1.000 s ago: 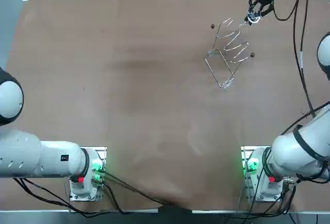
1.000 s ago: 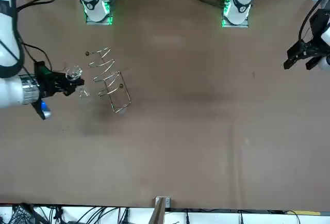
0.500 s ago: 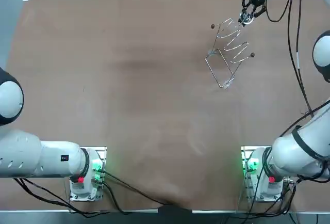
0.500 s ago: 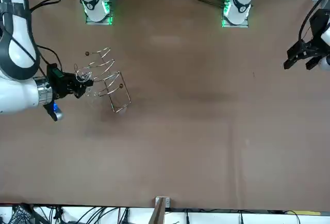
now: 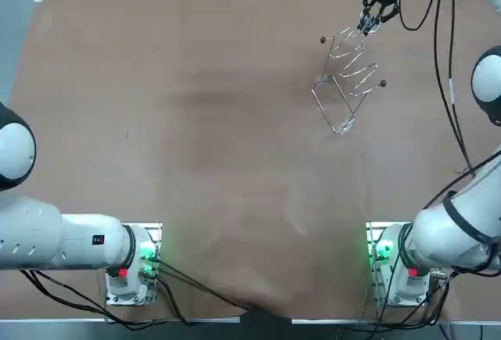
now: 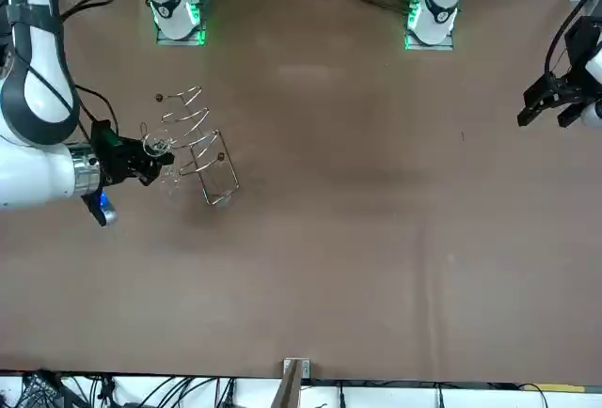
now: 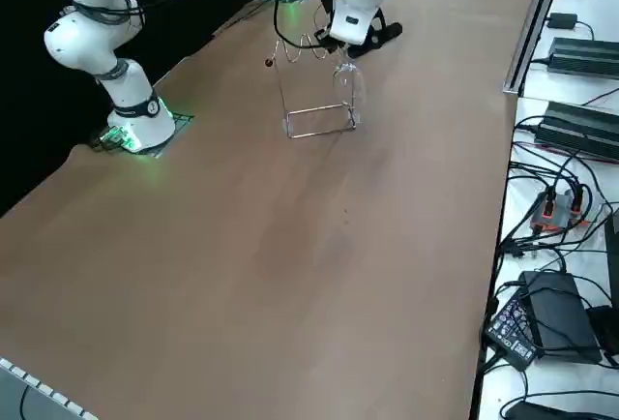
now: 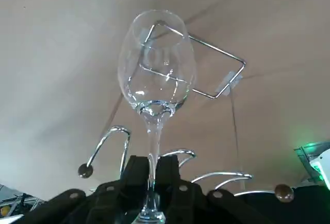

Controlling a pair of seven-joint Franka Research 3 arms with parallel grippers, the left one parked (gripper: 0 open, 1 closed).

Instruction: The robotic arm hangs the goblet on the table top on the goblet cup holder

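- grips the thin stem of the clear glass goblet [image 8: 157, 74] between the black fingers of the right gripper [image 8: 152, 170], closed down to the stem's width, bowl pointing down toward the table.
- hovers over the far right part of the brown table top [image 5: 196, 121], about 1 o'clock in the overhead view, right at the 1 o'clock end of the silver wire goblet holder [image 5: 348, 81] with its curved hooks.
- leaves little room at 12 o'clock, where the far table edge lies near; leaves wide bare table toward 6 and 9 o'clock.
- shows, from the right side, the goblet bowl just beside the holder's upright frame and above its rectangular base loop; cannot tell whether glass and wire touch.
- barely shows the goblet from overhead: transparent, lost against gripper and wire.
- cuts the goblet's foot off at the wrist picture's edge.
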